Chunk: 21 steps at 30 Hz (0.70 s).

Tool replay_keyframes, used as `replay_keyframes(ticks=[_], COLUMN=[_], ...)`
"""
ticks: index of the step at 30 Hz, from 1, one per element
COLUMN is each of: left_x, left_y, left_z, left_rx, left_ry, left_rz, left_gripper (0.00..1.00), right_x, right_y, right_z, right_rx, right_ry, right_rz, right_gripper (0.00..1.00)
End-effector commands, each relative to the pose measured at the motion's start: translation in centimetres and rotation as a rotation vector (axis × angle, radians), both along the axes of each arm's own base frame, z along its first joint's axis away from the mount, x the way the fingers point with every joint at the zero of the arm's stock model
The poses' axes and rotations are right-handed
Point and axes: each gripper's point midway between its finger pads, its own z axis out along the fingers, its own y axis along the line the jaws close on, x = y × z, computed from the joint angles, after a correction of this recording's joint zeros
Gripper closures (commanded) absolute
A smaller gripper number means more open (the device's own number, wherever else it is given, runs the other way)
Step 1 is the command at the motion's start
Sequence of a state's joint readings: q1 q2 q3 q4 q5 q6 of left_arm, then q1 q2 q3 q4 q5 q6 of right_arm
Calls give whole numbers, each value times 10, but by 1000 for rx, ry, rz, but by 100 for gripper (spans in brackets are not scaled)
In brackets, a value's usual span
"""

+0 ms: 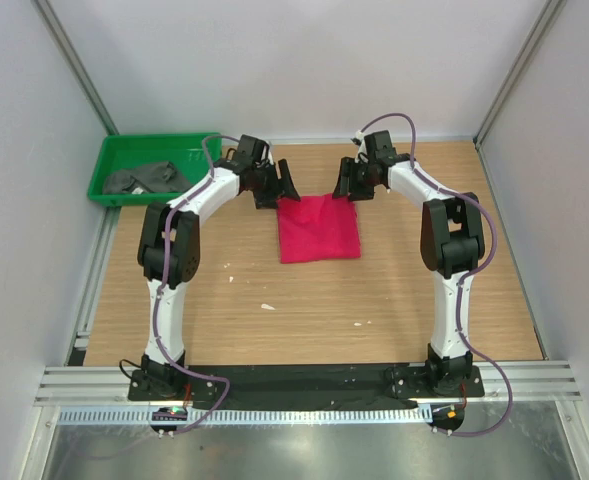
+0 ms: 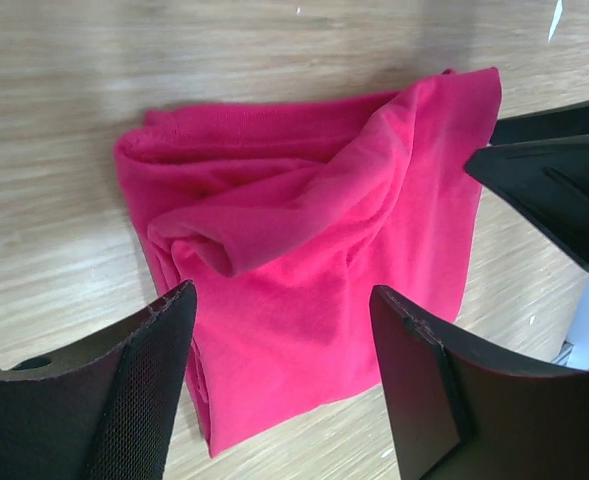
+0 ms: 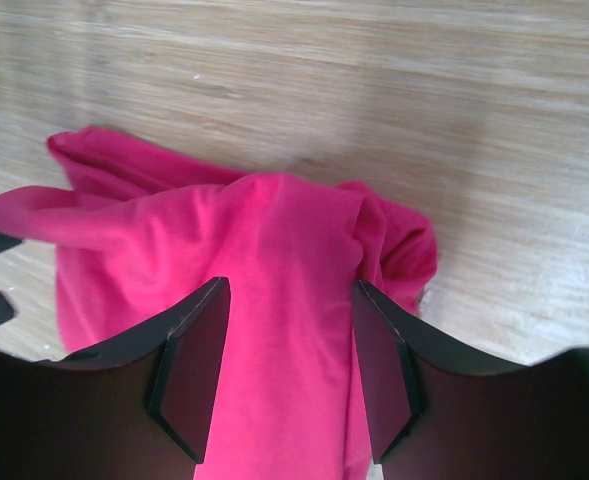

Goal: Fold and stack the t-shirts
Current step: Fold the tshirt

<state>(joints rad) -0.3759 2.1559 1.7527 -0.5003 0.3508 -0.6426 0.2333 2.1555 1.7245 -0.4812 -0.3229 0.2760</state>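
Crimson-red cloth t-shirt (image 1: pixel 318 228) looks folded on table (image 1: pixel 374 310); left tool (image 2: pixel 282 295), right tool (image 3: pixel 289 288) wide, empty; next probably grip red t-shirt's far corners.

Cannot see near end of red t-shirt (image 3: pixel 279 290), cut off between fingers (image 3: pixel 189 370) of right gripper (image 3: pixel 286 375).

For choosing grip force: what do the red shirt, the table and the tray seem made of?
Red shirt: soft matte knit cloth; it drapes in rounded folds. Table: wood or wood-look laminate, fine grain lines. Tray: probably plastic, smooth even green.
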Motion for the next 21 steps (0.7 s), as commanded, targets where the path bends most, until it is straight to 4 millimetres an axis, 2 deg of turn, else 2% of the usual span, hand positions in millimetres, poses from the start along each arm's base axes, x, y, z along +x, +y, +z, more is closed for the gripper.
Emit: replay_keyframes(ticks=[1,3,9,11,12,14,15,17,18,20,21], left_x=[13,17,36,39,41,47,49,53,55,58,60], left_y=[4,2,6,7,8,12,13,16,18,20,23], left_z=[0,-7,-6,-11,-13,-15,-15,-15,-15,-14,-15], left_rx=[36,29,13,12,12,14,11,4,4,3,3], left_ry=[-32,-25,-35,-23,-21,-13,-11,-11,-10,-13,-13], left_rz=[-13,-17,4,7,11,26,31,38,44,49,52], left_gripper=[29,32,41,47,55,64,68,68,68,71,82], right_x=[17,19,28,30,34,36,38,39,41,45,46], right_y=[-4,-9,-12,-10,-10,-8,-7,-4,-6,-16,-20], right_z=[16,11,1,-1,2,-3,-3,-4,-4,-6,-6], right_rx=[-10,-12,-6,-1,4,26,43,69,70,58,52], right_ry=[-66,-61,-64,-61,-70,-53,-52,-46,-49,-42,-42], right_rz=[28,22,21,22,21,14,17,10,4,-44,-59], right_gripper=[43,43,44,45,48,51,59,64,75,86,93])
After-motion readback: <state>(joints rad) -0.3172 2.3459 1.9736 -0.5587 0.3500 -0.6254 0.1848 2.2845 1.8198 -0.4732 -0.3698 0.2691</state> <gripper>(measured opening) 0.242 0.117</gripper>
